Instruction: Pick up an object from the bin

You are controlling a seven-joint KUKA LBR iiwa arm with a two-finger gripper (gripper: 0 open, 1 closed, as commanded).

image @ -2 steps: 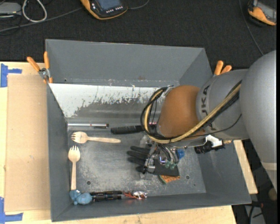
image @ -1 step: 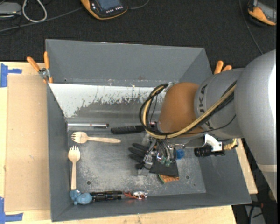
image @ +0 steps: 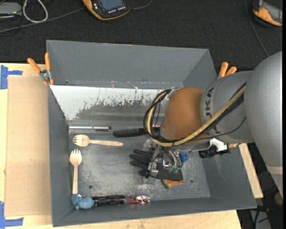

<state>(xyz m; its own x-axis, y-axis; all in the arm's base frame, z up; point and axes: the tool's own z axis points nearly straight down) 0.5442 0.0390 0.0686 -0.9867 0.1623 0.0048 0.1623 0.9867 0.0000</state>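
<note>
Black pronged plastic piece (image: 140, 157) lies on the floor of the grey metal bin (image: 105, 175) just beside the robot's low gripper (image: 158, 169), not yet lifted; whether the grip has closed, I cannot tell.

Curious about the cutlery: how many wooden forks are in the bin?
2. One fork lies crosswise at left; the other fork lies just below it, lengthwise. The arm may hide more.

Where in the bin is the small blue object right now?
The small blue object lies in the bin's bottom-left corner in the camera view, at the handle end of a wooden fork, a thin black stick to its right.
</note>
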